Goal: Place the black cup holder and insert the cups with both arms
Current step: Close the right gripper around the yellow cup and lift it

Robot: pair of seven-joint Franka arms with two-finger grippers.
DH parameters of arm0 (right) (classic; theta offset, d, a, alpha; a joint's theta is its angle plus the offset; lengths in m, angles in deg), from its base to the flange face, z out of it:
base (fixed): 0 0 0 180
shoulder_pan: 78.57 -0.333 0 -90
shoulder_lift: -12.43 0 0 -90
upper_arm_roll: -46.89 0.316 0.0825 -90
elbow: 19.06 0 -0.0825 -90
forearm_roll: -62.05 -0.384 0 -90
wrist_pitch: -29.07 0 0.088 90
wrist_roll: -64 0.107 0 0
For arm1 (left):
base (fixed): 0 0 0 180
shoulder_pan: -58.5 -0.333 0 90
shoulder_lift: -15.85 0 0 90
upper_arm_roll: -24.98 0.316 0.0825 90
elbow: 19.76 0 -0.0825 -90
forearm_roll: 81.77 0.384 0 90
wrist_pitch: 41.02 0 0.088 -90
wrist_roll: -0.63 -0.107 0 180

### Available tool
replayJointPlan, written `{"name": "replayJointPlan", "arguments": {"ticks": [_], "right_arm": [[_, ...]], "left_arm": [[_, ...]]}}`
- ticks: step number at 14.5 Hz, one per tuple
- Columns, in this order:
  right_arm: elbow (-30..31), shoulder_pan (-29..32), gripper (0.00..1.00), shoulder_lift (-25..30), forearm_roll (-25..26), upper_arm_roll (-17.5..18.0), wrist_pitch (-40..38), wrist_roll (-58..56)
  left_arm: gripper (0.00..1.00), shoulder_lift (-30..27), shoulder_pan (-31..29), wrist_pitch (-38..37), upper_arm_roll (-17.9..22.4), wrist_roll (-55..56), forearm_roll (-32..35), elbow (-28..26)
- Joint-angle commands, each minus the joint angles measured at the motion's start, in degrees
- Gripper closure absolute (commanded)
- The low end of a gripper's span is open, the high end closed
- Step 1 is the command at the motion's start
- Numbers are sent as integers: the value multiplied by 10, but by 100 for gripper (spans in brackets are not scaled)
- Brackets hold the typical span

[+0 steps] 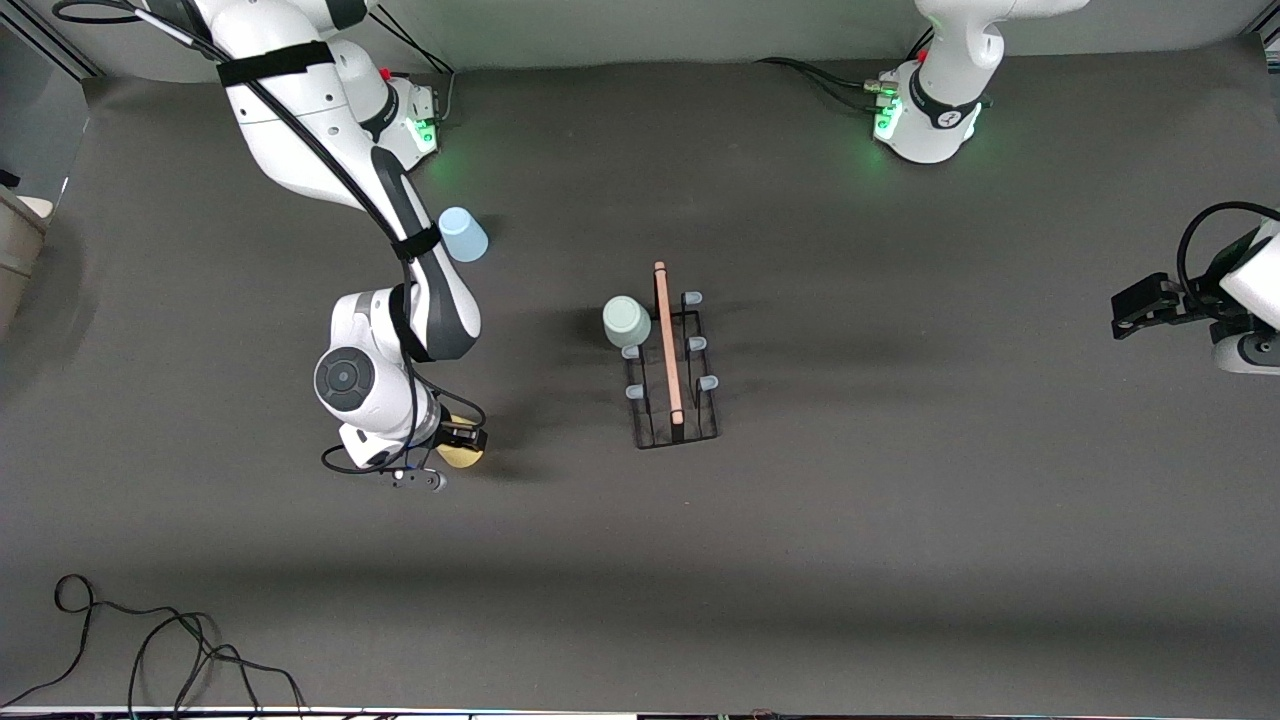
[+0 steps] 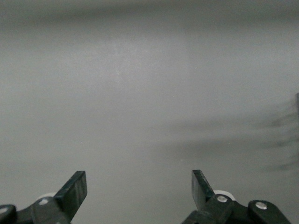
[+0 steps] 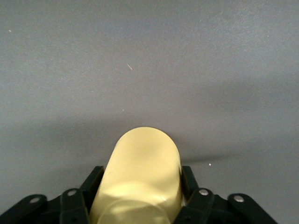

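The right gripper [image 1: 462, 447] is closing its two black fingers on the small yellow tapered plastic cup [image 3: 140, 179], one finger on each flank, low over the dark grey table [image 1: 900, 560], roughly midway between the base edge and the camera-side edge, toward the right arm's end. In the right wrist view the yellow cup is filling the gap between the jaws, its long axis pointing straight out from the wrist.

The black thin-wire cup holder [image 1: 675, 415] with its light wooden rod handle [image 1: 667, 340] is standing near the middle of the table, the rod running from the base edge toward the camera-side edge. Its pale capped pegs are lining both sides of the rod, and the pale grey-green plastic cup [image 1: 627, 321] is already sitting on a peg on the side facing the right arm. The light blue plastic cup [image 1: 463, 234] is waiting on the table closer to the base edge, just beside the right arm's forearm.

From the held cup, the holder lies toward the left arm's end, so the carry looks like a short sideways one; the right arm is plainly the nearer to it.

The left gripper [image 2: 139, 189] is waiting at the left arm's end edge, its fingers spread wide and holding nothing.
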Motion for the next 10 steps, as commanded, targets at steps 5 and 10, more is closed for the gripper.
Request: {"name": "replayJointPlan", "arguments": {"ticks": [5,10], "right_arm": [[0,-5,100,75,-20,-4,-65,-5],[-56,-36,100,104,-43,-3,-130,90]], "left_arm": [[0,2,3,0,0,-5,12,15],[0,6,4,0,-1,-6,12,20]]}}
